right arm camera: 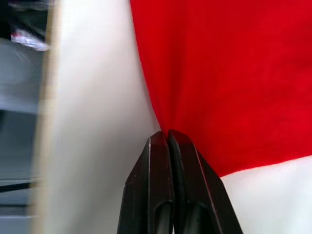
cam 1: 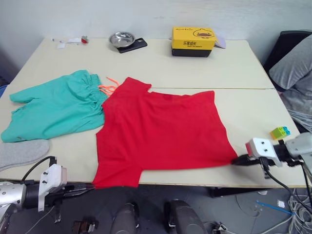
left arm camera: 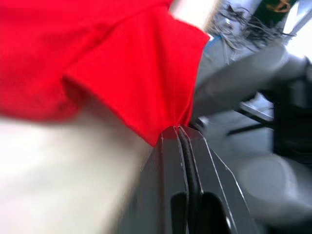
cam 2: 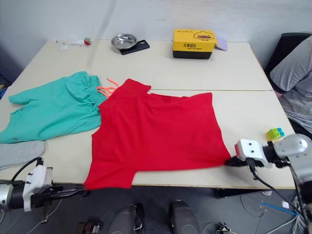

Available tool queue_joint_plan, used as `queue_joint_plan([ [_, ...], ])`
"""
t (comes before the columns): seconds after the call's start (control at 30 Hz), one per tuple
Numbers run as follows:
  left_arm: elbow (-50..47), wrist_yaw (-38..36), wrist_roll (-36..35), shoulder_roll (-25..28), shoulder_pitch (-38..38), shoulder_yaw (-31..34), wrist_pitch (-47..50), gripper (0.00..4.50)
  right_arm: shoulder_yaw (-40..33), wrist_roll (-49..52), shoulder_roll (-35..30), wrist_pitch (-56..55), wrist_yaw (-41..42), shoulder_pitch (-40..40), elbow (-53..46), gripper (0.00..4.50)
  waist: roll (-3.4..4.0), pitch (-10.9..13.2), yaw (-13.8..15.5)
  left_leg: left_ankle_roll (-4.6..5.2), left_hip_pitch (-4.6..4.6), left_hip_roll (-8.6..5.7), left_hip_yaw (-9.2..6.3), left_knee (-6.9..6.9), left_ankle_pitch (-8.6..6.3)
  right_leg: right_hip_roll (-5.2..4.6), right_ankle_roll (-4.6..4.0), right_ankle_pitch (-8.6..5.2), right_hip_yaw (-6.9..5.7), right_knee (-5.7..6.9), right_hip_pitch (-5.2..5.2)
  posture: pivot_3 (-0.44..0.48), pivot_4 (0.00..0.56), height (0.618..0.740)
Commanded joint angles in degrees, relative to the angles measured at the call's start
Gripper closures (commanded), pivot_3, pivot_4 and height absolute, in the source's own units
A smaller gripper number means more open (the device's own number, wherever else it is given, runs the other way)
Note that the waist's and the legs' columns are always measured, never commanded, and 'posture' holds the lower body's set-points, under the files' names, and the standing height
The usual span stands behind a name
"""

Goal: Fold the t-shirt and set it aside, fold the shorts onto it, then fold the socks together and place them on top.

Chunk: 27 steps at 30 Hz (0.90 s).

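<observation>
On the cream table (cam 1: 243,63), from the left: a grey sock (cam 1: 22,152) lies at the near edge, the teal shorts (cam 1: 53,107) beside it, the red t-shirt (cam 1: 161,129) spread mid-table. The left gripper (cam 1: 87,188) pinches its near sleeve corner; the right gripper (cam 1: 236,160) is clamped on its right hem corner.

Two head cameras look forward and down across a table (cam 1: 243,68) from its near edge, sharing almost the same scene. Each wrist camera looks closely along its own gripper fingers at the red t-shirt (cam 1: 161,131), seen whole from the head.
</observation>
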Motion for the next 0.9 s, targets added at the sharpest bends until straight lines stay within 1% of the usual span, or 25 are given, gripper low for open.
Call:
queue_joint_plan([
  [0.03, -1.4, -1.3, -0.8, 0.4, 1.7, 2.9, 0.7, 4.50, -2.1, 3.2, -3.4, 6.1, 2.3, 5.2, -7.9, 4.45, -0.01, 0.0, 0.1, -0.02, -0.01, -0.01, -0.01, 0.01, -0.02, 0.00, 0.00, 0.00, 0.00, 0.01, -0.01, 0.000, 0.150, 0.740],
  [0.07, -1.4, -1.4, -0.8, 0.3, 2.0, 3.1, 0.8, 4.50, -2.4, 3.6, -3.9, 7.1, 2.0, 6.4, -9.4, 4.45, -0.03, 0.0, 0.1, -0.17, -0.02, 0.00, -0.02, 0.01, -0.10, 0.00, -0.20, -0.10, 0.00, -0.01, -0.02, 0.000, 0.150, 0.740],
  [0.1, -1.5, -1.5, -0.7, 0.3, 2.2, 3.3, 0.9, 4.50, -2.6, 4.1, -4.4, 8.1, 1.9, 7.6, -10.6, 4.45, -0.03, 0.0, 0.1, -0.23, -0.01, 0.00, -0.02, 0.02, -0.14, 0.00, -0.90, -0.49, 0.01, -0.01, -0.01, 0.000, 0.150, 0.740],
  [0.2, -1.7, -2.1, -0.5, 0.5, 3.3, 3.5, 1.8, 4.50, -4.1, 4.6, -4.6, 9.4, -0.2, 11.0, -13.4, 4.45, -0.07, 0.0, 0.0, -0.22, -0.01, -0.02, -0.01, 0.04, -0.13, -0.01, -0.90, -0.49, 0.02, -0.01, 0.00, 0.000, 0.150, 0.740],
  [0.3, -2.2, -2.9, -1.2, 1.2, 3.7, 4.1, 4.1, 4.50, -5.3, 4.3, -4.2, 10.2, -1.5, 12.1, -14.2, 4.45, -0.09, 0.0, -0.3, -0.20, -0.03, -0.02, 0.01, 0.03, -0.12, 0.00, -0.88, -0.48, 0.03, -0.02, -0.01, 0.000, 0.150, 0.740],
  [0.43, -2.8, -3.7, -5.7, 3.7, 2.6, 7.5, 12.2, 4.50, -7.0, 6.3, -4.0, 14.2, -2.3, 11.1, -13.9, 4.45, -0.19, 0.1, -0.3, -0.03, -0.04, -0.01, 0.00, 0.02, -0.02, 0.01, -0.79, -0.43, 0.02, -0.01, -0.03, 0.000, 0.150, 0.740],
  [0.53, -2.2, -5.1, -9.7, 6.4, 1.4, 10.9, 19.2, 4.50, -7.0, 7.3, -4.9, 17.5, -0.7, 9.1, -13.0, 4.45, -0.22, 0.1, -0.4, -0.04, -0.03, -0.01, -0.01, 0.02, -0.02, 0.02, -0.80, -0.44, 0.02, 0.00, -0.03, 0.000, 0.150, 0.740],
  [0.63, -1.2, -6.4, -12.7, 9.0, 0.2, 13.5, 25.3, 4.50, -6.6, 6.9, -5.3, 18.3, 0.5, 6.9, -11.8, 4.45, -0.20, 0.1, -0.5, -0.07, -0.04, -0.02, 0.00, 0.00, -0.04, 0.01, -0.84, -0.46, 0.02, -0.01, -0.05, 0.000, 0.150, 0.740],
  [0.73, 0.0, -5.1, -14.9, 9.8, -4.1, 13.8, 28.8, 4.50, -5.9, 6.8, -4.1, 19.4, 0.3, 2.9, -9.8, 4.45, -0.15, 0.1, -0.6, -0.06, -0.06, -0.02, 0.01, -0.03, -0.04, 0.00, -0.82, -0.45, 0.02, -0.03, -0.08, 0.000, 0.150, 0.740],
  [0.9, 2.6, -0.5, -16.4, 8.6, -14.9, 10.2, 32.1, 4.50, -4.0, 6.3, -1.7, 21.4, -0.1, -3.8, -6.5, 4.45, -0.14, 0.2, -0.5, -0.08, -0.05, -0.01, 0.00, -0.04, -0.03, 0.02, -0.79, -0.43, 0.01, -0.01, -0.10, 0.000, 0.150, 0.740],
])
